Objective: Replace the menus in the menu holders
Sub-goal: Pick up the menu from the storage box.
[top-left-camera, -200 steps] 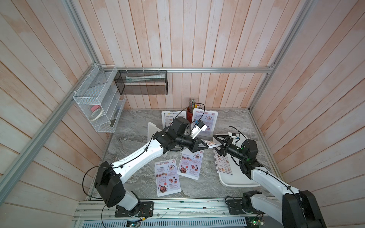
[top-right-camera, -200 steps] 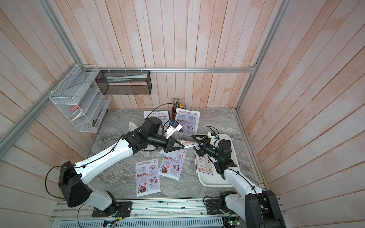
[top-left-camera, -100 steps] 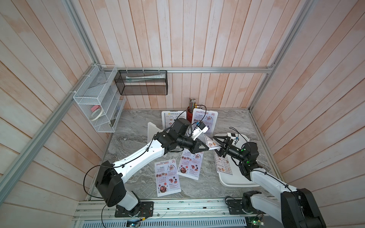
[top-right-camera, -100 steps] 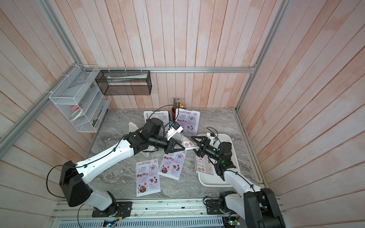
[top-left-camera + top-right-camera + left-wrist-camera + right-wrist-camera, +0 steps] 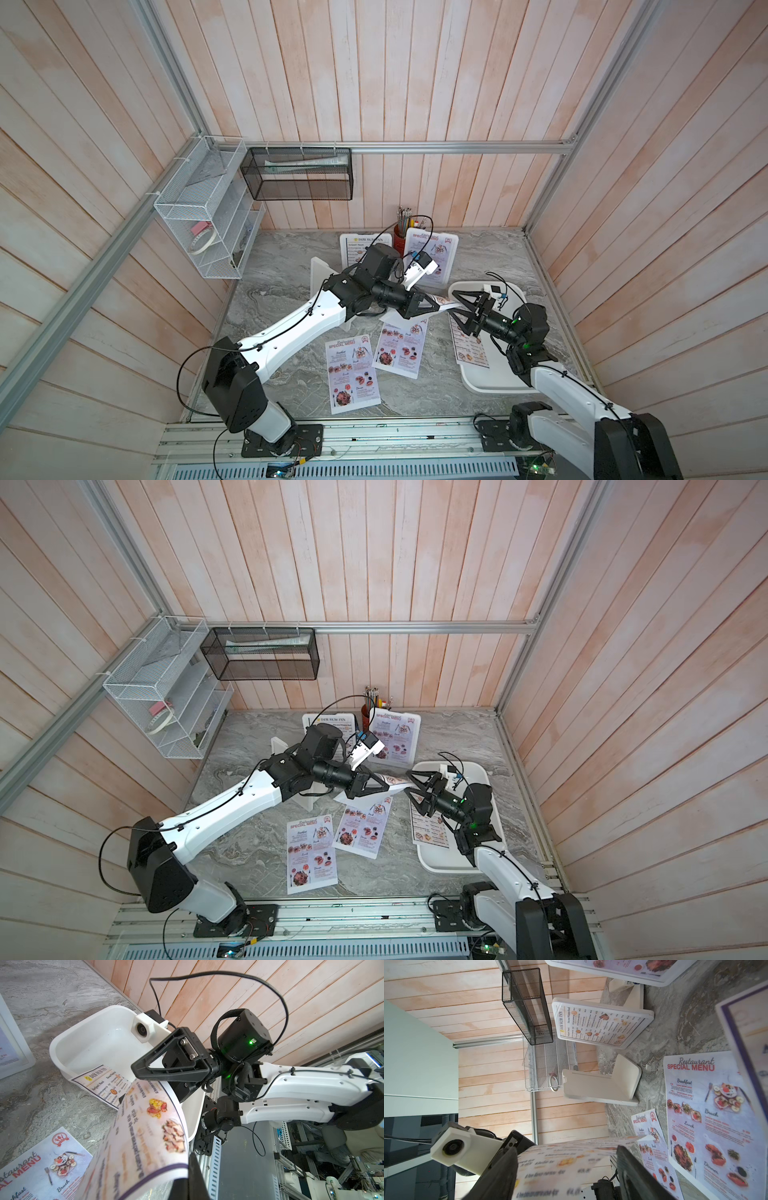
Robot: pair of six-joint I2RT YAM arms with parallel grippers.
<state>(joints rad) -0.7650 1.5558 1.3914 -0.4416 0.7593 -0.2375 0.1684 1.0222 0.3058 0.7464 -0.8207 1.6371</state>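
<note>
L gripper (image 5: 437,308) pinches one end of the held menu (image 5: 149,1126), a DIM SUM INN sheet, fingers pressed tight on the paper, holding it bowed in the air at the rim of the white tray (image 5: 490,388) – prob a handover, so the old sheet joins the tray menu (image 5: 469,345) lying inside. R gripper (image 5: 566,1153), above the tray, has fingers spread wide; sheet's free end sits between them, not yet nipped

- Grey marble table (image 5: 274,291): level surface.
- 6 o'clock: front SPECIAL MENU sheet (image 5: 353,374) and rear SPECIAL MENU sheet (image 5: 401,347), both flat and just beside each other.
- 3 o'clock: white tray (image 5: 498,384).
- 12 o'clock: DIM SUM INN holder (image 5: 353,245), red pen cup (image 5: 400,239) and SPECIAL MENU holder (image 5: 446,253), all standing.
- 10 o'clock: third holder (image 5: 322,270), partly hidden.
</note>
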